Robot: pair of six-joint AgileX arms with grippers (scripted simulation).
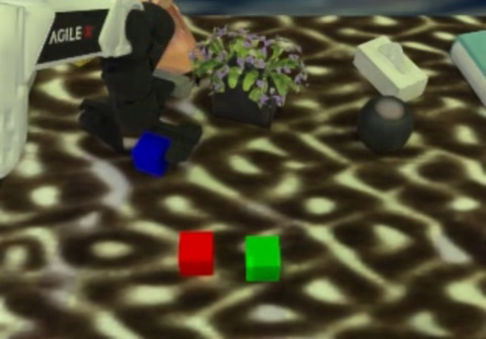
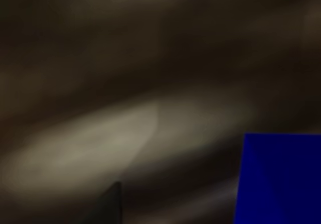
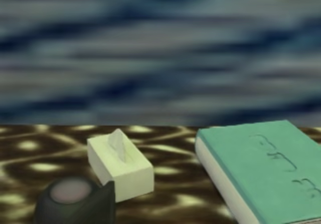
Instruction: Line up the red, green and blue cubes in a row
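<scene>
The blue cube (image 1: 150, 153) sits at the table's left, right under my left gripper (image 1: 144, 137). That gripper is lowered over it and open, with dark fingers on either side. In the left wrist view the blue cube (image 2: 278, 179) lies close to one side, and a wide gap separates it from the one visible fingertip (image 2: 113, 204). The red cube (image 1: 196, 252) and the green cube (image 1: 263, 258) stand side by side near the front, a small gap between them. My right gripper (image 3: 143, 216) is parked out of the top view, open and holding nothing.
A potted plant (image 1: 247, 73) stands just right of the left arm. A dark ball (image 1: 386, 124) and a white tissue box (image 1: 389, 67) are at the back right. A teal book (image 1: 472, 58) lies at the right edge.
</scene>
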